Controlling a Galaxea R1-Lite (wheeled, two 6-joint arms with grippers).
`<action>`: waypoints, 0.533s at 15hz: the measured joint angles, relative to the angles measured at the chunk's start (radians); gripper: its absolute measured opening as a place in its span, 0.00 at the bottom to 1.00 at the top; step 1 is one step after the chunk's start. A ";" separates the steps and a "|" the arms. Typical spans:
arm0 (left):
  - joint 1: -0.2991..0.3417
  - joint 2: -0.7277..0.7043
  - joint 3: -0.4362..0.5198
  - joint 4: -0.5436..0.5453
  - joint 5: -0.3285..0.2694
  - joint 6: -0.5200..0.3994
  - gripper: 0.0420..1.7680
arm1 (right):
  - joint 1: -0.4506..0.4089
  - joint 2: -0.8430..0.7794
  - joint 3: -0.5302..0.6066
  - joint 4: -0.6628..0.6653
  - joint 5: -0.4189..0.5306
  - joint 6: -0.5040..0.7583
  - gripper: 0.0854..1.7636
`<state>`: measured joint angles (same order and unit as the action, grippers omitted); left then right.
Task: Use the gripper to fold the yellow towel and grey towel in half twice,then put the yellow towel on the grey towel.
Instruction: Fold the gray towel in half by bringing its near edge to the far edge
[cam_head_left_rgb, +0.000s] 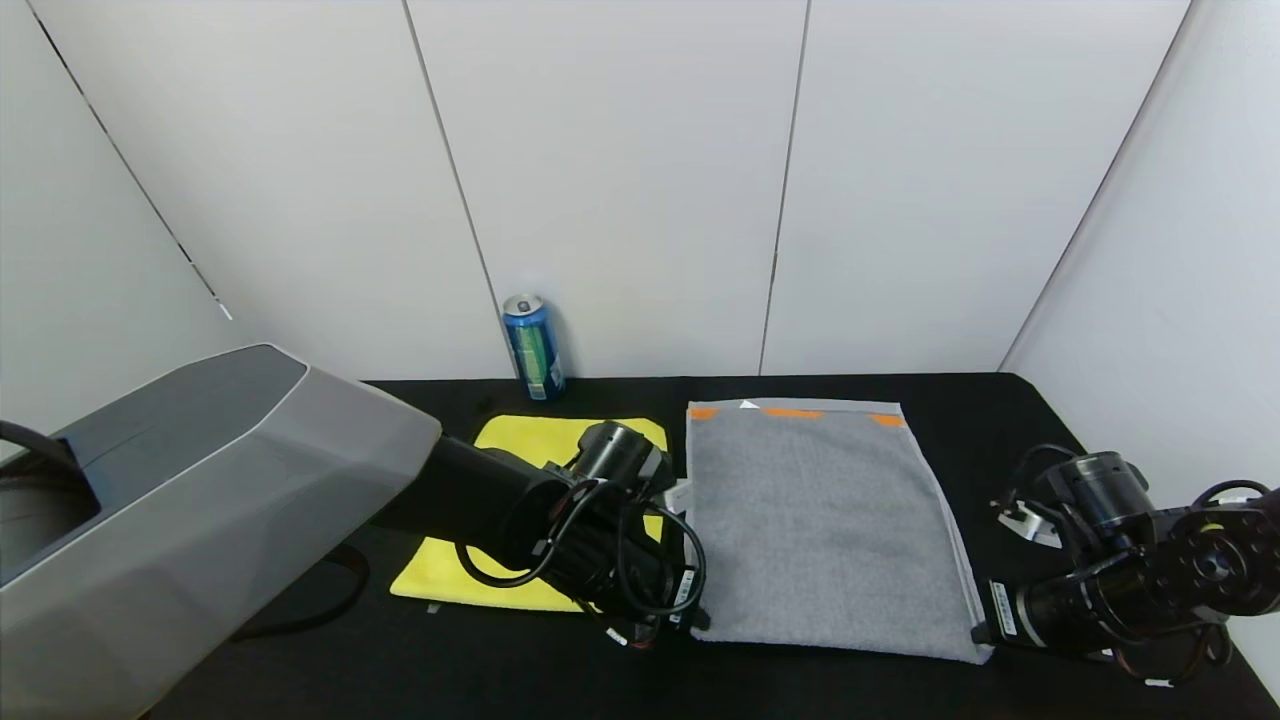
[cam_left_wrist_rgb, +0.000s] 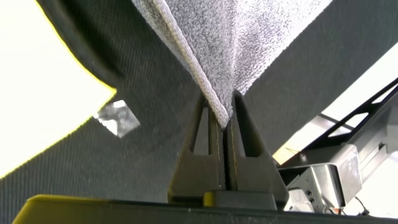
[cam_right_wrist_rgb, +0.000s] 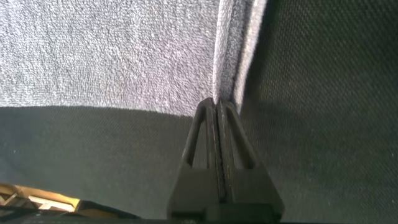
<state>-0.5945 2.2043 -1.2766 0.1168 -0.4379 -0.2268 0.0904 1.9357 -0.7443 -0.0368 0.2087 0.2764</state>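
Already partway, judging by the layout: grey towel lying on the black worktop as a compact rectangle with doubled edges along its right side, so apparently folded once. Orange patches and a small white tag along the far short edge.

Left end effector clenched on the near-left corner of the grey towel, cloth pinched between shut jaws and rising out of them. Right end effector likewise clamped at the near-right corner, jaws shut on the layered hem. Looks like the setup for the second fold, near edge to be carried toward the far edge.

Yellow towel just left of the grey one, partly hidden under the left arm; flat on the worktop, with what looks like a small tag at its near edge. Fold count unclear from here, though seemingly not yet handled to its final size.

Remaining, by this reading: second fold of the grey towel, whatever folds the yellow towel still needs, then stacking yellow on grey. Blue can upright at the back, well apart from the work.
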 joint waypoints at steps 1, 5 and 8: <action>0.000 -0.005 0.006 0.000 0.000 0.000 0.05 | 0.001 -0.008 0.002 0.001 0.000 0.001 0.02; -0.005 -0.047 0.040 0.000 0.006 -0.003 0.05 | 0.001 -0.065 0.015 0.005 0.007 0.006 0.02; -0.021 -0.093 0.069 0.004 0.052 -0.005 0.05 | 0.001 -0.130 0.033 0.007 0.008 0.008 0.02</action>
<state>-0.6153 2.1113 -1.2074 0.1209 -0.3860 -0.2317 0.0917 1.8053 -0.7109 -0.0296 0.2168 0.2840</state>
